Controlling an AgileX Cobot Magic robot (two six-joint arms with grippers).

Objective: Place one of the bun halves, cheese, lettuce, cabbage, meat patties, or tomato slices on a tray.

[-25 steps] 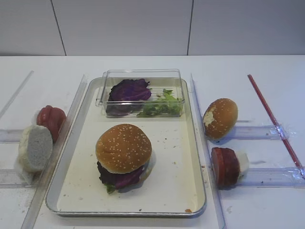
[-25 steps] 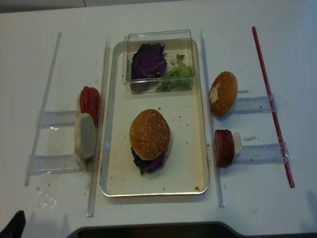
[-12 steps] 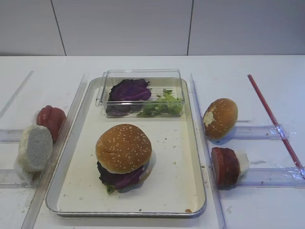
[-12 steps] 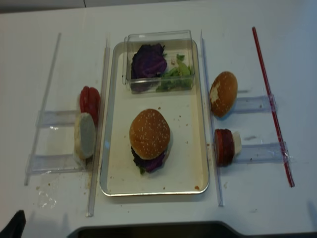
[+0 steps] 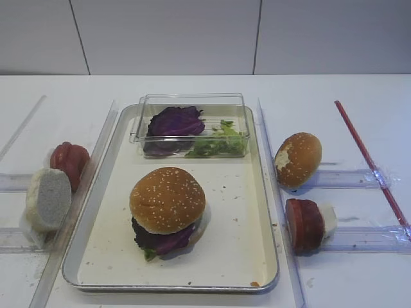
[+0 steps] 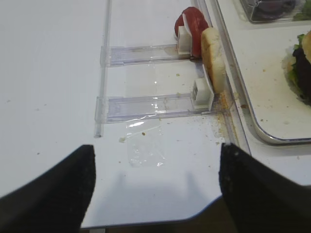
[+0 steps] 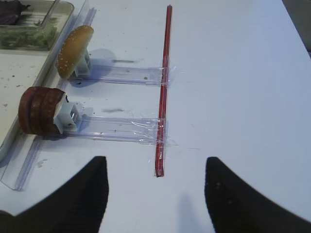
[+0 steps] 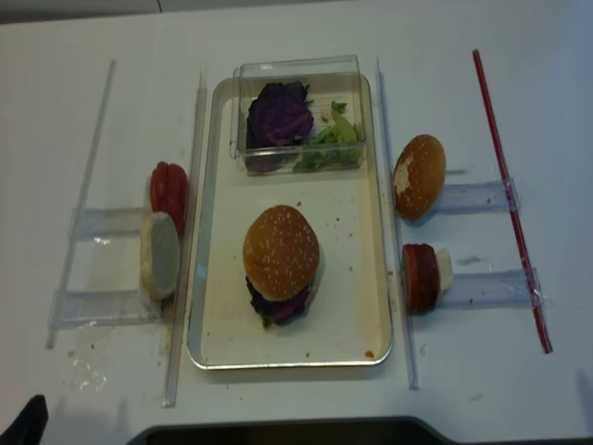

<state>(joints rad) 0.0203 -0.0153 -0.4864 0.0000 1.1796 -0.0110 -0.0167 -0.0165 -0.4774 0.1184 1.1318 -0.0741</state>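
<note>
A sesame-seeded bun half (image 5: 167, 197) (image 8: 281, 248) sits in the middle of the tray (image 5: 239, 221) (image 8: 354, 278), on top of purple cabbage and a bit of lettuce. More cabbage (image 5: 174, 120) (image 8: 278, 113) and lettuce (image 5: 218, 144) lie in a clear box at the tray's far end. Meat patties (image 5: 303, 223) (image 7: 38, 110) stand on edge in a holder to the right of the tray. Tomato slices (image 5: 69, 160) (image 6: 195, 25) stand to its left. My right gripper (image 7: 154, 167) hangs open over bare table. My left gripper (image 6: 156, 148) is open near the table's front edge. Neither holds anything.
A brown bun half with a white patch (image 5: 297, 159) (image 7: 74, 44) stands right of the tray. A pale bun half (image 5: 47, 197) (image 6: 213, 58) stands on its left. A red stick (image 5: 369, 160) (image 7: 164, 87) and clear plastic rails (image 6: 146, 104) are fixed to the table.
</note>
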